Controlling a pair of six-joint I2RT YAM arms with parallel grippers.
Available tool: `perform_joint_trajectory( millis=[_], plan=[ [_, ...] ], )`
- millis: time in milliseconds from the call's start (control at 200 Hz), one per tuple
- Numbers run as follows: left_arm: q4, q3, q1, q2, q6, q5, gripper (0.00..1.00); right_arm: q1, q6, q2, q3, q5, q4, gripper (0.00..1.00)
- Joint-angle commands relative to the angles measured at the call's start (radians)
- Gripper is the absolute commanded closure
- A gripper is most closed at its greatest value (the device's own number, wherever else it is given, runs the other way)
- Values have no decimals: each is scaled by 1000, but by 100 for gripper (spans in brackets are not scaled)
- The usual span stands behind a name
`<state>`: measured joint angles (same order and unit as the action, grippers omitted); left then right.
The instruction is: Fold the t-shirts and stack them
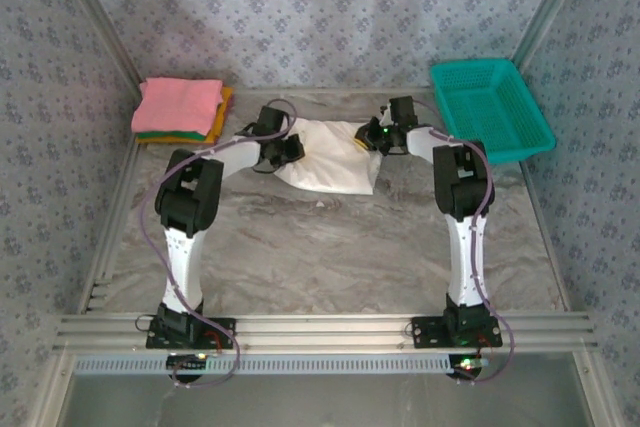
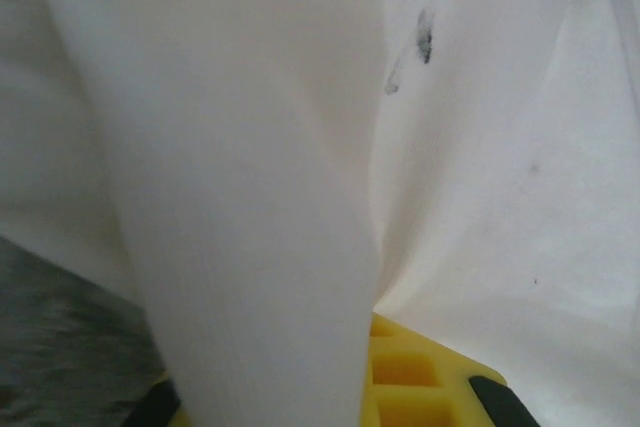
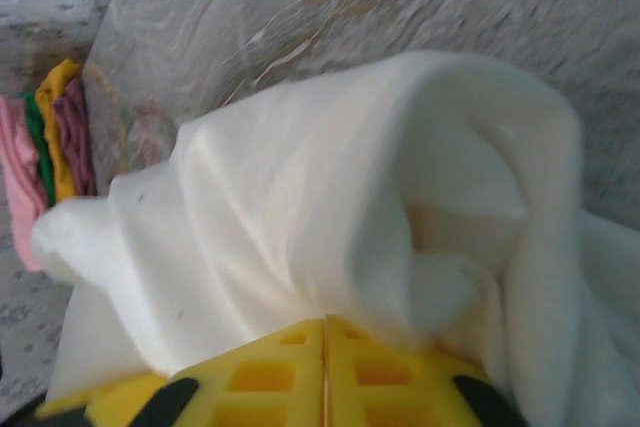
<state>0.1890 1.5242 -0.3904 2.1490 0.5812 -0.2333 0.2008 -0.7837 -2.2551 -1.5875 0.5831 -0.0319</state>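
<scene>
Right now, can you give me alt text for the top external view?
A crumpled white t-shirt lies at the far middle of the marble table, the left gripper at its left edge and the right gripper at its right edge. A folded stack topped by a pink shirt sits far left; a teal mesh basket far right.
</scene>
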Motion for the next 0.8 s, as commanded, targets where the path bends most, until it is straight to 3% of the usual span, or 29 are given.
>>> perform_joint_trajectory(
  millis=[0,70,135,200,510,795],
  plan=[
    [181,105,51,-63,-235,155,100,11,41,218,65,64,55,62],
    [249,182,54,-76,-413,249,100,8,72,355,145,38,96,40],
    [310,267,60,-61,-554,326,100,5,96,461,221,10,135,33],
    [351,343,76,-35,-636,414,100,3,119,545,271,2,130,32],
    [411,628,163,54,-803,428,100,8,136,704,464,-17,72,33],
    [593,963,262,151,-822,302,100,8,146,712,533,-71,6,34]
  ],
)
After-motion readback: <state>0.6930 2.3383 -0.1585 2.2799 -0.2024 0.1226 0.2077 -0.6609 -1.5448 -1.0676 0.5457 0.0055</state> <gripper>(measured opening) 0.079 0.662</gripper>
